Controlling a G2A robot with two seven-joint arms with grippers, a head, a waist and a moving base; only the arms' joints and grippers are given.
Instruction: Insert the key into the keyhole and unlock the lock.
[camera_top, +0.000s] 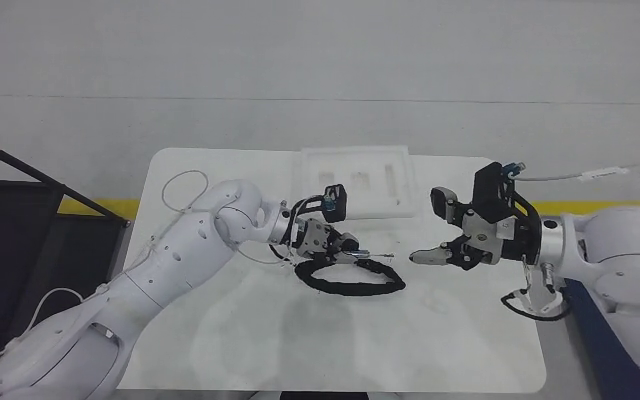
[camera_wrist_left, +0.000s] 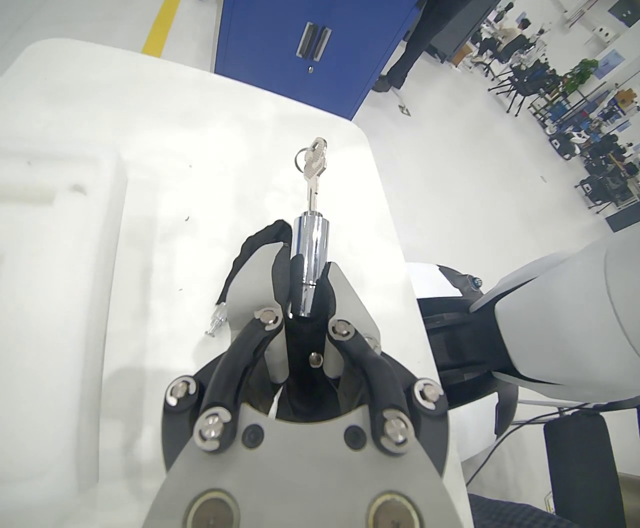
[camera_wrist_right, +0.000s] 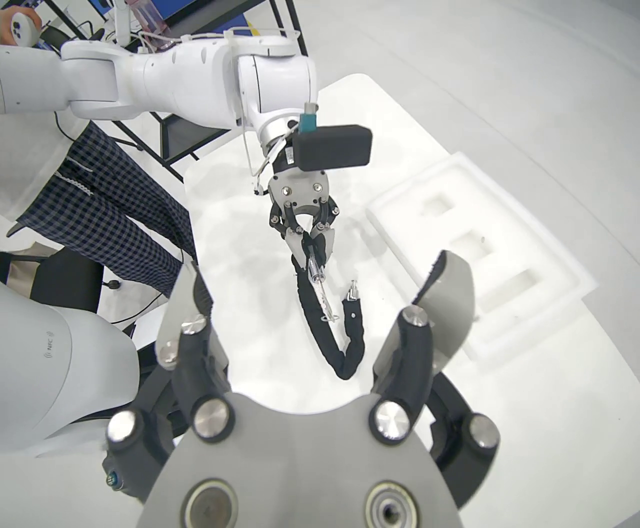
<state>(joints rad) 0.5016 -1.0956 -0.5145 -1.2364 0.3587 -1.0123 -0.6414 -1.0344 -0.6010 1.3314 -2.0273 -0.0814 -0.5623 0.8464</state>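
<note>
My left gripper (camera_wrist_left: 305, 270) is shut on the chrome lock cylinder (camera_wrist_left: 310, 250) of a black sleeved cable lock (camera_top: 350, 281) lying on the white table (camera_top: 250, 340). A silver key (camera_wrist_left: 315, 165) with a small ring sticks out of the cylinder's keyhole. The cable's loose metal end pin (camera_wrist_left: 216, 322) lies on the table beside the gripper, apart from the cylinder. My right gripper (camera_wrist_right: 320, 295) is open and holds nothing, hovering to the right of the key; in the top view the right gripper (camera_top: 425, 257) is a short gap from the key (camera_top: 362, 254).
A white foam tray (camera_top: 360, 180) with several recesses lies at the table's far side behind the lock. A blue cabinet (camera_wrist_left: 310, 45) stands off the table's right end. A person in checked trousers (camera_wrist_right: 110, 190) stands by the near side.
</note>
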